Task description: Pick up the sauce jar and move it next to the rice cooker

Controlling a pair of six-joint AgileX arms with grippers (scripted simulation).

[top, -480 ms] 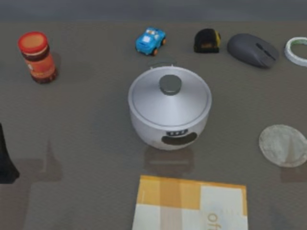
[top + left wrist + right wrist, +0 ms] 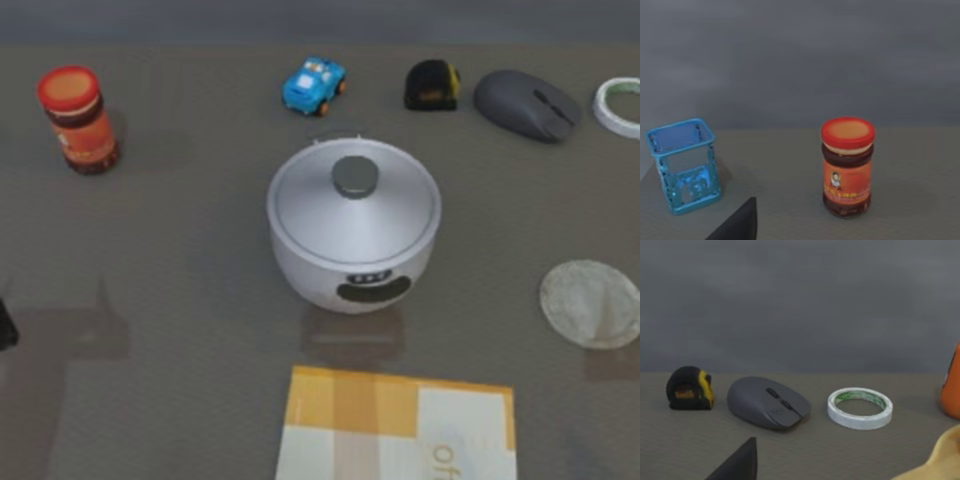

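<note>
Meanwhile, drew the left gripper (image 2: 5, 327) back to the table's (image 2: 180, 300) 9 o'clock edge; could not tell its grip. Left the sauce jar (image 2: 78, 120) upright, untouched, at 10 o'clock from the rice cooker (image 2: 353, 222), well apart. Judged pickup not begun. Parked the right gripper (image 2: 737, 462) outside the top view, grip likewise untold.

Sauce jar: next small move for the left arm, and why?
Probably bring the left gripper toward the sauce jar to line up a grasp. The jar stands upright and untouched at the table's far left, well apart from the rice cooker. The left gripper sits at the top view's left edge, nearer than the jar, with nothing in between. The right arm is out of the top view.
</note>
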